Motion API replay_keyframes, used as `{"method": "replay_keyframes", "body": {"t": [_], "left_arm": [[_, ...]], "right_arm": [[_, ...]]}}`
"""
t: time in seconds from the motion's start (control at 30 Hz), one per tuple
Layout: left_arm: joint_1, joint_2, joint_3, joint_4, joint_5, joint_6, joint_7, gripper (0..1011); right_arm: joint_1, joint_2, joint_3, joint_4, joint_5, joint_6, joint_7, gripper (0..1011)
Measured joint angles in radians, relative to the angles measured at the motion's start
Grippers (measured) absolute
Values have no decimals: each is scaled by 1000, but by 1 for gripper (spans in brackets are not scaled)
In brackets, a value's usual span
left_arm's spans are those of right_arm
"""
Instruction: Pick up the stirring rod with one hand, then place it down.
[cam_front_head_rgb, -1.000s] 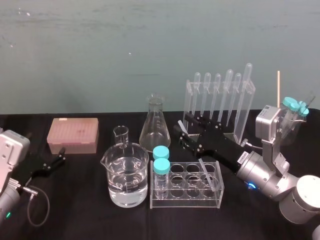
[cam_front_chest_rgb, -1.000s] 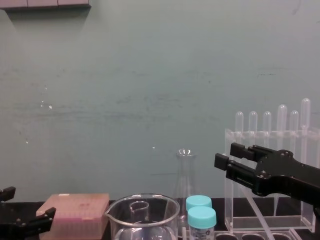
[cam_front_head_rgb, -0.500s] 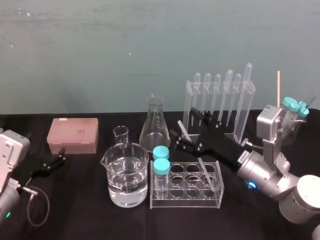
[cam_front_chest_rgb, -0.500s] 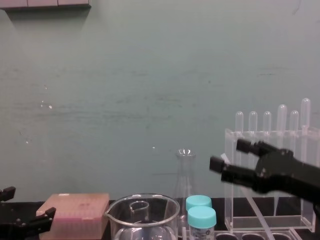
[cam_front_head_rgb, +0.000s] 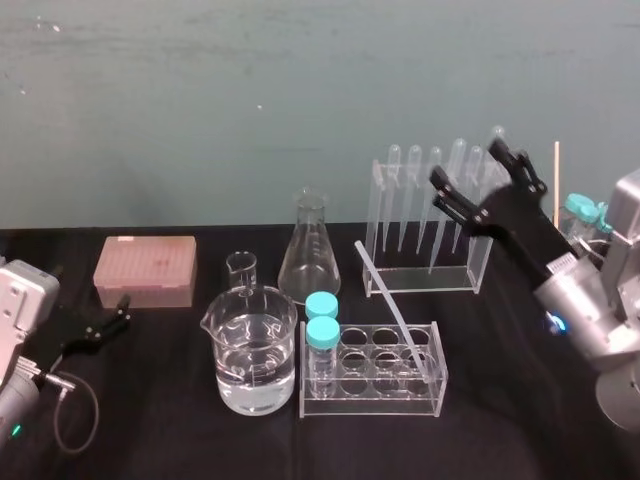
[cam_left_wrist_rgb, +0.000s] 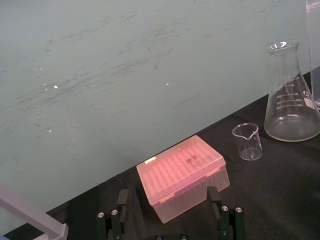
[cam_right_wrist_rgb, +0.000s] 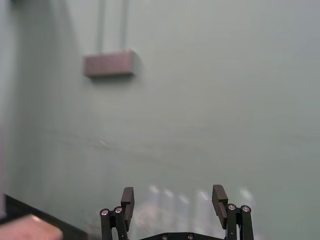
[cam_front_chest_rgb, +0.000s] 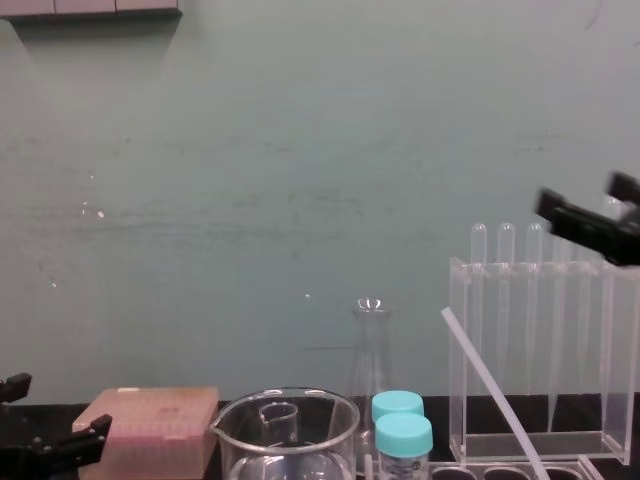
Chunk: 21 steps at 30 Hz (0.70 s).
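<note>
Stirring rod: I see the stirring rod (cam_front_head_rgb: 395, 305) leaning in the tube rack (cam_front_head_rgb: 372, 408). Its foot is in a well at the rack's 4 o'clock corner and its free end points to 11 o'clock.
Why it leans: the well pins the low end and the rack's top edge props the shaft, so I judge it set down and stable.
Right gripper: the right gripper (cam_front_head_rgb: 465, 163) is released and empty, raised at 1 o'clock from the rod, in front of the pipette rack (cam_front_head_rgb: 420, 280).
Left gripper: the left gripper (cam_front_head_rgb: 122, 310) is released and parked low at 9 o'clock on the surface (cam_front_head_rgb: 180, 420).
Containers: the beaker (cam_front_head_rgb: 285, 345) holds clear liquid. The flask (cam_front_head_rgb: 306, 262) and small beaker (cam_front_head_rgb: 241, 270) look empty. Two blue-capped vials (cam_front_head_rgb: 322, 330) fill the rack's 9 o'clock wells.
</note>
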Motion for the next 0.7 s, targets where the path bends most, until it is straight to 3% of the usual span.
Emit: {"method": "replay_keyframes", "body": {"t": [0.1, 0.4, 0.7], "left_arm": [[0, 0, 0, 0, 0, 0, 0, 1000], [0, 0, 0, 0, 0, 0, 0, 1000], [0, 0, 0, 0, 0, 0, 0, 1000]], "right_arm": [[-43, 16, 26, -17, -23, 54, -41, 1002], [-126, 37, 44, -61, -61, 179, -70, 1002], [-127, 37, 46, -62, -63, 181, -72, 1002]]}}
